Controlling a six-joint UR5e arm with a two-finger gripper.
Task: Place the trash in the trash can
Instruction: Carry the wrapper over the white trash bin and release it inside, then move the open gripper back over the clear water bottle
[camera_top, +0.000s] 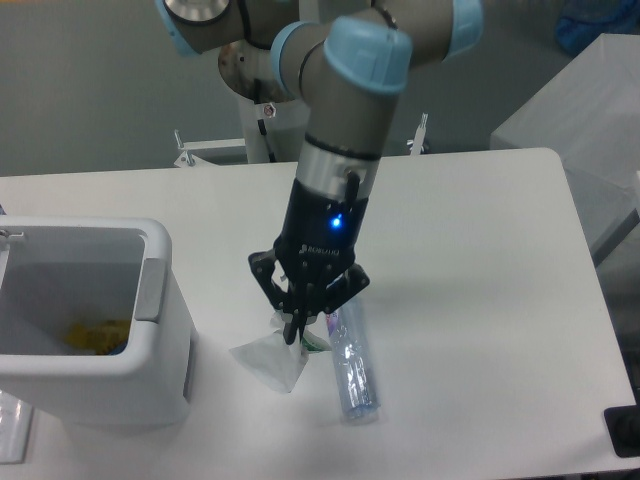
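Step in hand, as judged: carry the wrapper (270, 362) to the trash can (165, 330) and release it inside. To do it well: raise the wrapper until its hanging corner sits above the thick rim, travel toward the left edge of the bench, stop over the open mouth rather than over the rim, and only then let go; the film is light and may cling or drift, so release low inside the opening. Gripper (296, 332): fingers drawn close together, pinched on the top of the crumpled clear wrapper, which hangs below them; whether its lowest corner touches the bench (470, 250) cannot be told. Bottle (350, 365): lies on its side on the bench just right of the gripper, near the front edge, not gripped, close beside the wrapper; contact between them unclear. Trash can: stands at the left front of the bench, grey panel facing the gripper, something yellow visible inside.
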